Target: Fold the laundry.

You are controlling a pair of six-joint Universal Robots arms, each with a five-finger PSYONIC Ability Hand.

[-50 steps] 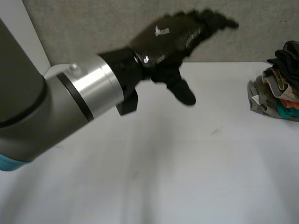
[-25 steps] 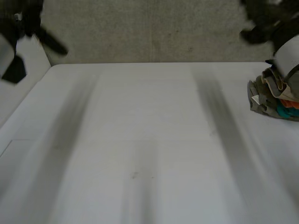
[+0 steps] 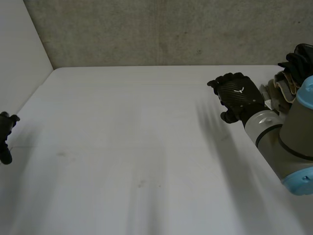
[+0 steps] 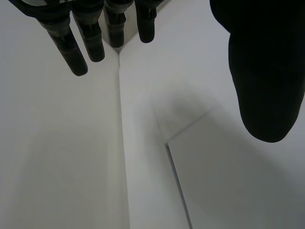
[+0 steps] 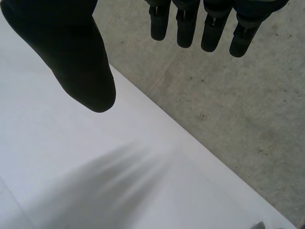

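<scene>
Laundry pile (image 3: 287, 84) is seen heaped at the bench's (image 3: 146, 122) far right edge. Right hand (image 3: 238, 95) is held just beside it, fingers (image 5: 183, 28) straight, apart, nothing gripped. Left hand (image 3: 5, 134) is held at the left edge, fingers (image 4: 90, 38) likewise apart.

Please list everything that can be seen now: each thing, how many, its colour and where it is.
pile of laundry: one, mixed colours with grey and black among them, at the table's far right, next to the right hand
table: one, white, under both hands
wall: one, grey, behind the table
side panel: one, white, along the table's left
right arm: one, grey with light-blue cap, over the table's right side
right hand: one, black, open
left hand: one, black, open, at the table's left edge
</scene>
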